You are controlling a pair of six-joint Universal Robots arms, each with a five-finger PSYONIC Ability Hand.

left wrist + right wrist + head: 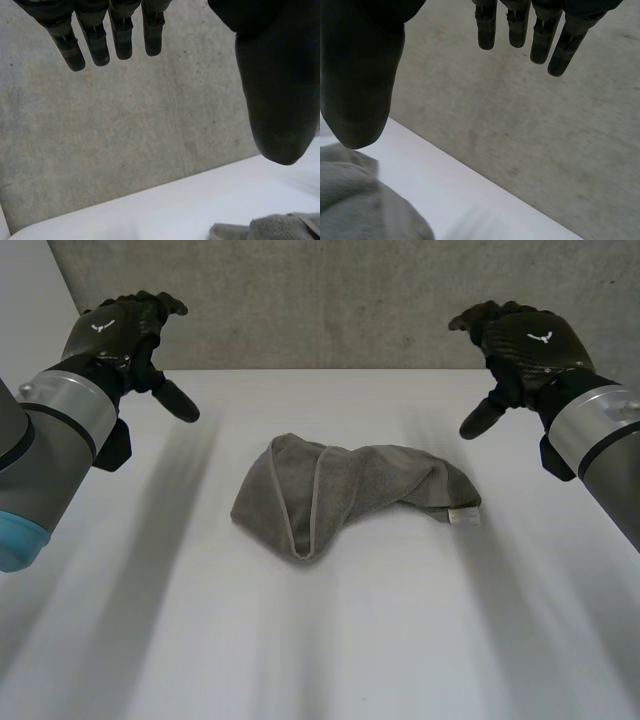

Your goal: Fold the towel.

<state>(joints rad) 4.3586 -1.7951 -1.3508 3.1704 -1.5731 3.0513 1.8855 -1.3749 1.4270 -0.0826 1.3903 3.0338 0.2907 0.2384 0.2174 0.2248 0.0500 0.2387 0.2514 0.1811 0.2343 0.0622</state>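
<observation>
We judge the crumpled towel [350, 490] soft, light, best pinched along its hem [314, 505]; left hand [125, 330] and right hand [525, 345] hang spread, empty.

Bare lab: white table [330, 640], concrete wall [330, 300]

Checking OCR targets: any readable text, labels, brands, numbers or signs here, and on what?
No words or numbers can be read.
Back of left hand: white winged emblem, no letters.
Back of right hand: same white emblem, no letters.
Corner of towel: small white tag, anything on it too small to read.
</observation>
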